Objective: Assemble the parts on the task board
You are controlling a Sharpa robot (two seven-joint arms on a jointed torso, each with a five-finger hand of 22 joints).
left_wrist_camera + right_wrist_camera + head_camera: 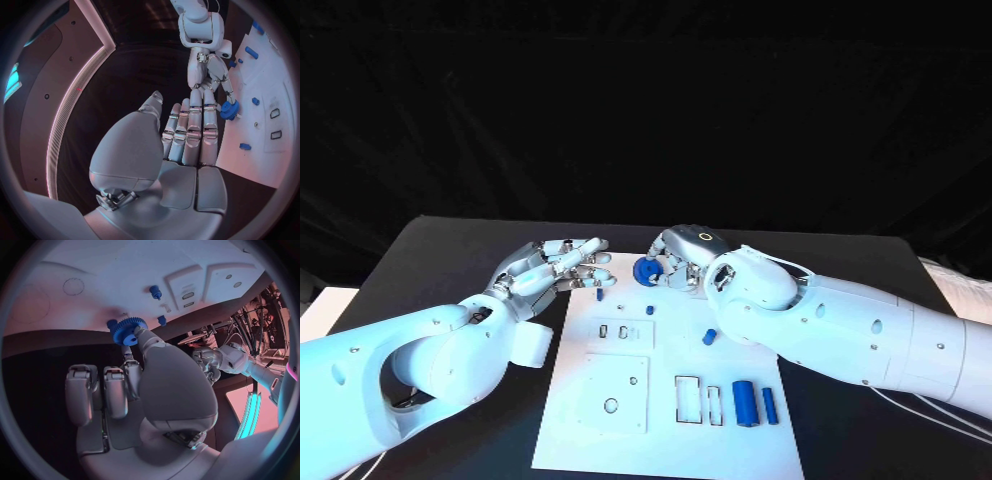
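The white task board (pixel 596 440) lies in the middle of the black table. At the board's far edge my right hand (pixel 682 252) pinches a blue gear (pixel 648 270) between thumb and a finger. The right wrist view shows the gear (pixel 128 333) at the thumb tip, close over the board (pixel 112 270). My left hand (pixel 560 265) hovers at the board's far left corner with fingers apart, holding nothing. In the left wrist view its fingers (pixel 190 130) stretch toward the gear (pixel 229 110) and stop just short of it.
Small blue pegs (pixel 600 294) (pixel 648 308) (pixel 710 336) sit on the board's far half. Two larger blue cylinders (pixel 744 400) (pixel 769 403) lie at its near right, beside narrow slots (pixel 687 398). A raised square plate with a hole (pixel 612 404) is at the near left.
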